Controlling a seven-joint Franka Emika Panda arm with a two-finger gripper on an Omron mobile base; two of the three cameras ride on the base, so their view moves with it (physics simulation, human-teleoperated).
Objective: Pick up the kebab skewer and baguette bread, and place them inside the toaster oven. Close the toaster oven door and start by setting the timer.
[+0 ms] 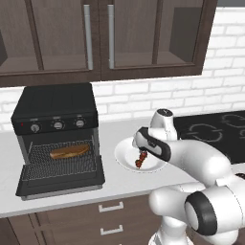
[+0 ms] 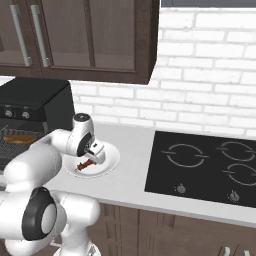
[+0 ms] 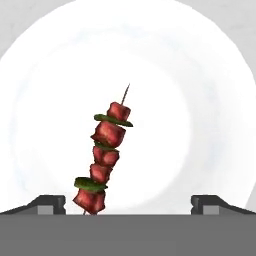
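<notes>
claw [image 3: 128, 202]: spread wide, holding nothing | kebab skewer [image 3: 103, 159]: just ahead, nearer one finger | plate [image 3: 210, 100]: beneath, contact apparently none

kebab skewer [image 1: 140, 160] partly behind arm

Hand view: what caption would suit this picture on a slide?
Open end effector poised above a kebab skewer lying on a white plate.
</notes>
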